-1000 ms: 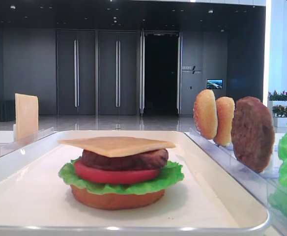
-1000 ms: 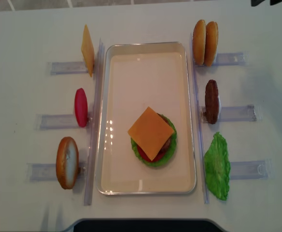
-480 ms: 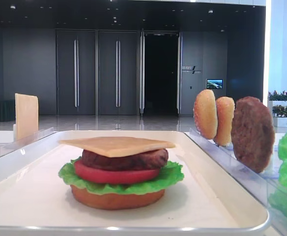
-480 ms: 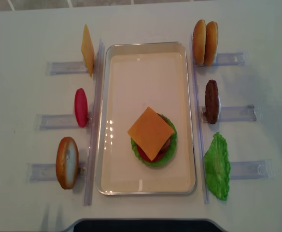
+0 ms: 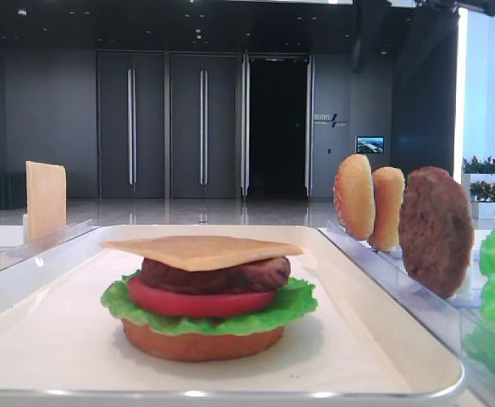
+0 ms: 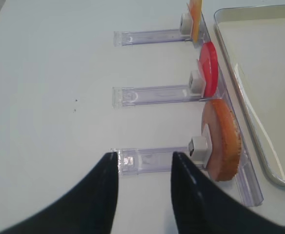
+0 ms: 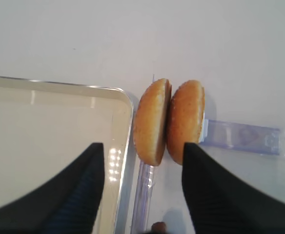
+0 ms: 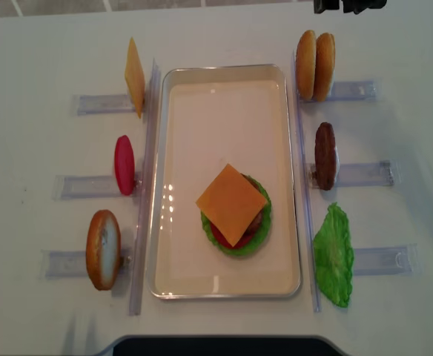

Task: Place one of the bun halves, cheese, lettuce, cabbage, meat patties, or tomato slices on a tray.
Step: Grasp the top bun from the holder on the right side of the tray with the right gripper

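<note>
At the far right of the white surface point(image 8: 46, 59), the spread right gripper point(image 7: 142, 183) hovers above two touching upright golden-tan domed bun halves point(image 7: 169, 122), so closing could pinch both or topple one off the clear plastic rack point(image 7: 245, 136).

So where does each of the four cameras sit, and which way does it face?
Exterior high: tray level, looking along the tray at the burger stack; right arm visible at top right.
Realsense: overhead, whole table.
Right wrist: above two buns; open right gripper.
Left wrist: above the left racks; open left gripper.
Both wrist views show the tray's edge.
</note>
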Motion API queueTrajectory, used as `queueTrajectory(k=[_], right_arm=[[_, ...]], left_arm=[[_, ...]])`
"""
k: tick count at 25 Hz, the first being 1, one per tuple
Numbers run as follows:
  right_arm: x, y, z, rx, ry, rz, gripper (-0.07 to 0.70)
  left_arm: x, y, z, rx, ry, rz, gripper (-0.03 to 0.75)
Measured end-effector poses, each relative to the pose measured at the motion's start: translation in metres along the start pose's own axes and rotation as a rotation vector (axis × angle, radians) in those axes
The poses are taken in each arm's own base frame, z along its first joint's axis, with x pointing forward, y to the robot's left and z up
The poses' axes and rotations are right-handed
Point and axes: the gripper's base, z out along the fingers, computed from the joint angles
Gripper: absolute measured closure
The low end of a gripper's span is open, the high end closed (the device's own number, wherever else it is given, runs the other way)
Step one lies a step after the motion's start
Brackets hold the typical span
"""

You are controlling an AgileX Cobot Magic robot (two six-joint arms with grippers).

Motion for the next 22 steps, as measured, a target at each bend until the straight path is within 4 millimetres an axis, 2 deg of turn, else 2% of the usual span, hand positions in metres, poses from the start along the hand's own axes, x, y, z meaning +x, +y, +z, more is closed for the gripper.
queueTrajectory(k=[5,9,16,22], right_arm=[[0.003,-0.003,0.036,0.023,0.053,0.005,0.216],[0.004,-0.006,0.055,0.035,0.069,0.001,0.185],[0.004,-0.007,0.069,0.036,0.065,-0.001,0.181],[0.002,-0.007,0.073,0.034,0.051,0.000,0.181]], left_arm=[[0.000,0.000,0.000,0.000,0.000,0.000,0.433],[0.000,0.000,0.000,0.000,0.000,0.000,0.433],[0.000,0.000,0.000,0.000,0.000,0.000,0.433],[0.000,0.000,0.000,0.000,0.000,0.000,0.433]])
